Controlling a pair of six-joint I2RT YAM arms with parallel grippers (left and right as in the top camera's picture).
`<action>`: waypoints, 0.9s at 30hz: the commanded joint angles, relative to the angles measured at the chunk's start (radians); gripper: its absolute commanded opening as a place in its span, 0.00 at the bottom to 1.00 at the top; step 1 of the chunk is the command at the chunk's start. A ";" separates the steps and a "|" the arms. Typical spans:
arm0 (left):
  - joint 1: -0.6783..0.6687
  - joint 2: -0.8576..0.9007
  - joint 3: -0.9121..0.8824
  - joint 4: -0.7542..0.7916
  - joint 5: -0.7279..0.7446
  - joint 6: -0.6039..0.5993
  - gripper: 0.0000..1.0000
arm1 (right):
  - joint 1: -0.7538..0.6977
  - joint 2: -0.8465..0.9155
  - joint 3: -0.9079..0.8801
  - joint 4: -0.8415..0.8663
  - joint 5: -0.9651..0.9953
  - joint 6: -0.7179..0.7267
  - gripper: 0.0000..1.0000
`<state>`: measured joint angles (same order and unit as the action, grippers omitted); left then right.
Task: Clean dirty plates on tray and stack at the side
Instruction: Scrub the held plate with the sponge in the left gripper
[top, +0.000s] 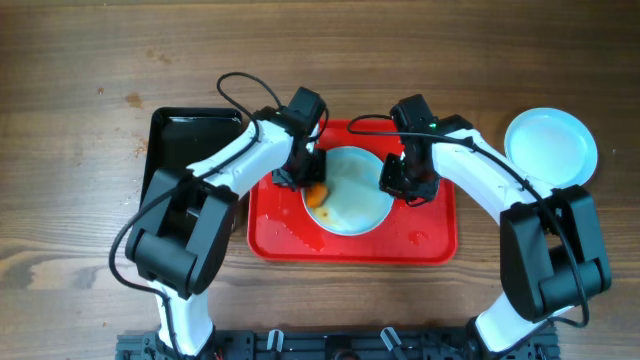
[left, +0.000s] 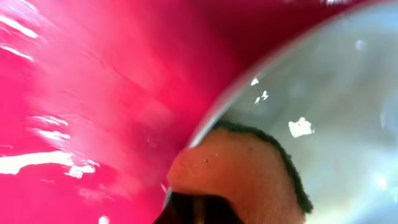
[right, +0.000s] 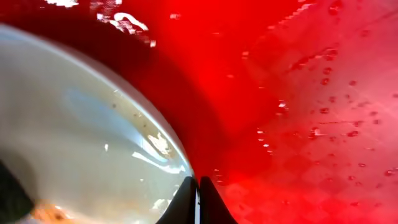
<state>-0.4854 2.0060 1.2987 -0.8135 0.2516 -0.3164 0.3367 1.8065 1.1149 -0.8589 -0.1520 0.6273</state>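
One pale plate lies in the middle of the red tray. My left gripper is shut on an orange sponge that presses on the plate's left rim. In the left wrist view the sponge, with its dark green edge, overlaps the plate beside the wet tray. My right gripper is shut on the plate's right rim. In the right wrist view the fingers pinch the rim of the plate above the tray. A second plate rests on the table at the right.
A black tray stands on the table left of the red tray, partly under my left arm. Water drops and streaks cover the red tray's floor. Both arms reach in from the near table edge.
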 joint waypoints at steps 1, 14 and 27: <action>-0.010 0.119 -0.092 -0.045 0.246 0.248 0.04 | -0.013 0.017 -0.014 -0.005 0.070 -0.004 0.05; -0.151 0.119 -0.092 0.248 0.309 0.147 0.04 | -0.012 0.017 -0.014 -0.005 0.045 -0.048 0.23; -0.150 0.119 -0.092 0.215 0.288 0.151 0.04 | -0.012 0.023 -0.200 0.209 -0.061 0.005 0.18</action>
<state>-0.6369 2.0823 1.2335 -0.5842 0.7303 -0.1528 0.3283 1.7828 0.9901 -0.6746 -0.2131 0.5949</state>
